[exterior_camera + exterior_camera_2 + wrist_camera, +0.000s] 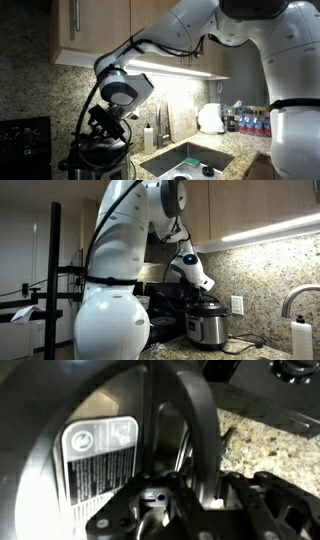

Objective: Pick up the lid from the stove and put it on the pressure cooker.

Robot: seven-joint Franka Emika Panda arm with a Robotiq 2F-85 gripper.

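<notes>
Lid lies roughly flat, stickered top up toward the wrist camera. Its raised handle runs away from the gripper, whose fingers are pinched together on it. It sits over the pressure cooker, whether seated is unclear; stove beyond.

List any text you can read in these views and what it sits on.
None can be read.
White label on the lid, wrist view: two signs over lines of print, too blurred to read.
Labels on the bottles, in an exterior view: too small to read.
</notes>
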